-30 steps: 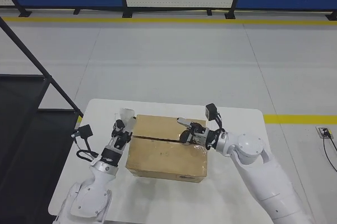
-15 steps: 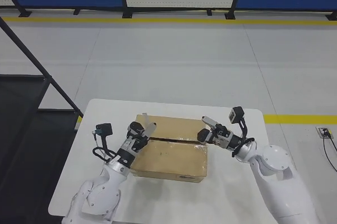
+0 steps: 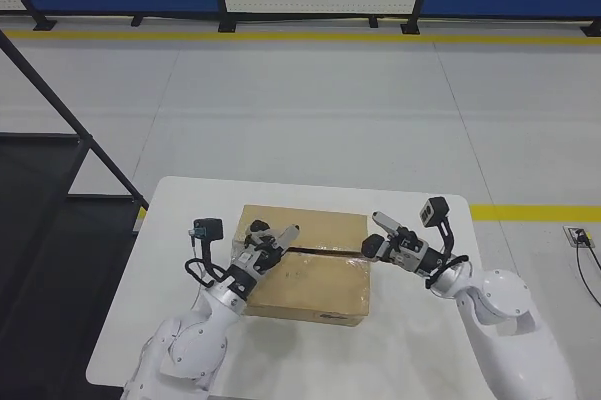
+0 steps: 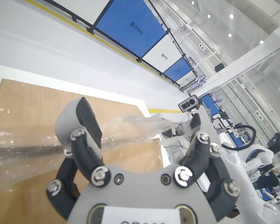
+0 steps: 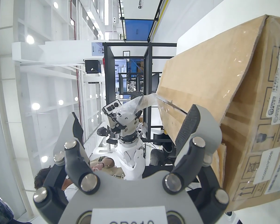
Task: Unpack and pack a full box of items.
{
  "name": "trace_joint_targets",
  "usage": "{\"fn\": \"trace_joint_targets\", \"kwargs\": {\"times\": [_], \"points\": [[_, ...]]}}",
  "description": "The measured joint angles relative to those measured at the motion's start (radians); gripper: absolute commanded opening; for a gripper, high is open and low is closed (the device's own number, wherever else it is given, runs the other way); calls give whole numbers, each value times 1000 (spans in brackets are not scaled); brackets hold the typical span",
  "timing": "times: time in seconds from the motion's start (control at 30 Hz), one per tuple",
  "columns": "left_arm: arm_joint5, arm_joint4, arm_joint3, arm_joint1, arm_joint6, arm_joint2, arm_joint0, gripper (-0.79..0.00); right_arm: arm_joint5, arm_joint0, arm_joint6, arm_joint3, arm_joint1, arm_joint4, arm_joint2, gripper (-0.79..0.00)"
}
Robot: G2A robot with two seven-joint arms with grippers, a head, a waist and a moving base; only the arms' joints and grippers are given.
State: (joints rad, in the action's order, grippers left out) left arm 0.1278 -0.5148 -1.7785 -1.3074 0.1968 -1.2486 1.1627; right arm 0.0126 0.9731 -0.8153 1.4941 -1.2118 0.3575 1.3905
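On the white tabletop (image 3: 180,300), near its middle: a closed cardboard box (image 3: 310,280), with a dark seam (image 3: 325,250) along the top under wrinkled clear tape (image 4: 25,148).

Left arm: up from the near left corner of the tabletop, forearm slanted over the box's left end. Left tool (image 3: 275,237) just above the box top by the seam, aimed along it toward the other arm. Fingers well apart, clamped on nothing. Ahead of them, a loose strip (image 4: 149,122) of the tape standing clear of the cardboard, its end close to one finger (image 4: 197,122); stuck to it or not, impossible to tell.

Right arm: in from the near right, elbow bent, wrist level with the box top. Right tool (image 3: 376,232) at the box's right end, facing the left tool along the seam. Fingers spread here too, empty, one finger (image 5: 191,127) just beside the upper edge of the end face, the other out in the air off the box.

On that end face, printed labels (image 5: 277,108). Left of the tabletop, a black frame (image 3: 40,200); on the floor, a yellow line (image 3: 540,212).
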Motion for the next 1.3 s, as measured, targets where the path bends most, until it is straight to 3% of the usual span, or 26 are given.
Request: {"fn": "trace_joint_targets", "kwargs": {"times": [0.57, 1.3], "points": [[-1, -11, 50, -10, 33, 56, -41, 0, -50, 78, 9, 31, 19, 51, 81, 0], [13, 46, 151, -28, 144, 137, -134, 0, -63, 97, 16, 27, 32, 70, 90, 0]]}}
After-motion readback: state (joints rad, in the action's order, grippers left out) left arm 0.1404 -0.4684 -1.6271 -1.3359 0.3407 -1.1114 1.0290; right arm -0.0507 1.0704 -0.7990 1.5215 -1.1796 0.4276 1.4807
